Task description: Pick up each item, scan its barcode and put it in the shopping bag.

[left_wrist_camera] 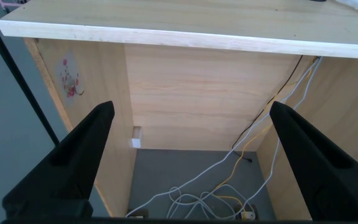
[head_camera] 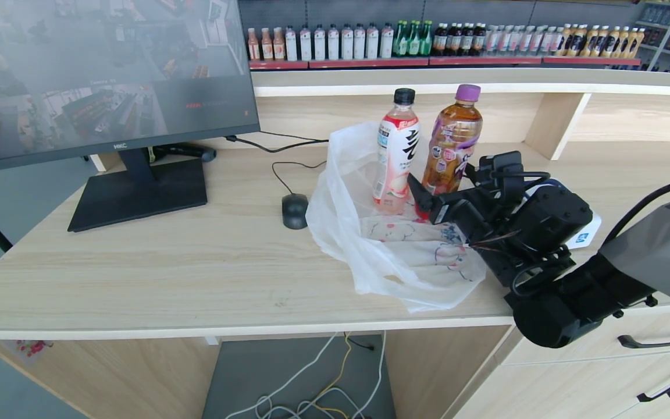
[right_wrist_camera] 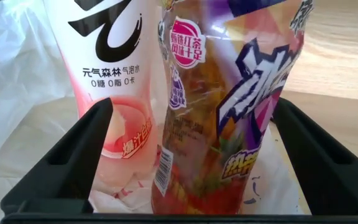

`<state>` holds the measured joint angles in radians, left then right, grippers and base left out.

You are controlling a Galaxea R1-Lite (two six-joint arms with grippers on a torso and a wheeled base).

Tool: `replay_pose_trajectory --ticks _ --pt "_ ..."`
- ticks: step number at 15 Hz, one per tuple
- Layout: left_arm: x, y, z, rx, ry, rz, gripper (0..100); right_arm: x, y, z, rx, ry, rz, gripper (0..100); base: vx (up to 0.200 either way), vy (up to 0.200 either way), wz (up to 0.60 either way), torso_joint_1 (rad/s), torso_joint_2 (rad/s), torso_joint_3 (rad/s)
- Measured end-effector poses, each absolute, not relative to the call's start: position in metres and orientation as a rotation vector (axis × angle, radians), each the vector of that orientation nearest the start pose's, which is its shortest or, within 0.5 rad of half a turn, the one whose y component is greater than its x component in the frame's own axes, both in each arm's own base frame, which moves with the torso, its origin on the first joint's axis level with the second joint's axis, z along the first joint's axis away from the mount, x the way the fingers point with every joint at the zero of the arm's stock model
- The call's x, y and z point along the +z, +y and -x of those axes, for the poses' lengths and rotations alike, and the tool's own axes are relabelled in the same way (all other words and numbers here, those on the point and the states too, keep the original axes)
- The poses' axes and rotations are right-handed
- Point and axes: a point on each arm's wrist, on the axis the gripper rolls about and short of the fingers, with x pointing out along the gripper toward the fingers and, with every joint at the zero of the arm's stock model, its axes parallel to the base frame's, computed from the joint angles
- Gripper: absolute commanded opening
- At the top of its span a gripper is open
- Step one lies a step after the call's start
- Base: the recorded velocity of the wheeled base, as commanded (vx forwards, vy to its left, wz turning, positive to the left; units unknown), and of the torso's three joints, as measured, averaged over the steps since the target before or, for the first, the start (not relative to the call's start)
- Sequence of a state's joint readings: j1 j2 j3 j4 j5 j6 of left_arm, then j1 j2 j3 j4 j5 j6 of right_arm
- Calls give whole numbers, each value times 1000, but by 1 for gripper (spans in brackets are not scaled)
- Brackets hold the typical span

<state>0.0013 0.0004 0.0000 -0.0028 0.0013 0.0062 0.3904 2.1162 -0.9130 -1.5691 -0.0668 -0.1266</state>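
Two bottles stand upright side by side on the wooden counter (head_camera: 137, 273), in a crumpled clear shopping bag (head_camera: 381, 250). One is pink and white with a black cap (head_camera: 396, 157); the other holds brown tea and has a purple cap (head_camera: 454, 145). My right gripper (head_camera: 428, 201) is low at the tea bottle's base. In the right wrist view the tea bottle (right_wrist_camera: 229, 93) sits between the spread fingers of the open right gripper (right_wrist_camera: 194, 109), with the pink bottle (right_wrist_camera: 110, 74) just beside. My left gripper (left_wrist_camera: 191, 112) hangs open and empty below the counter's front edge.
A monitor (head_camera: 102, 75) on a black stand fills the counter's left. A black mouse (head_camera: 295, 210) lies just left of the bag, its cable running back. A white card (head_camera: 582, 237) lies right of my arm. Drawers (head_camera: 655, 340) sit lower right; loose cables (left_wrist_camera: 216, 186) hang under the counter.
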Motion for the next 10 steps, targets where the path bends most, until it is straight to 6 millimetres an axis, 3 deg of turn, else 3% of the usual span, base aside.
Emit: replay_pose_trajectory --ticks 6,10 --pt "76 0 23 3 -2 -6 100 168 140 -345 296 -389 33 100 0 0 0 0 0 0" --pt "76 0 23 3 -2 -6 100 177 130 -326 294 -382 17 100 0 0 0 0 0 0"
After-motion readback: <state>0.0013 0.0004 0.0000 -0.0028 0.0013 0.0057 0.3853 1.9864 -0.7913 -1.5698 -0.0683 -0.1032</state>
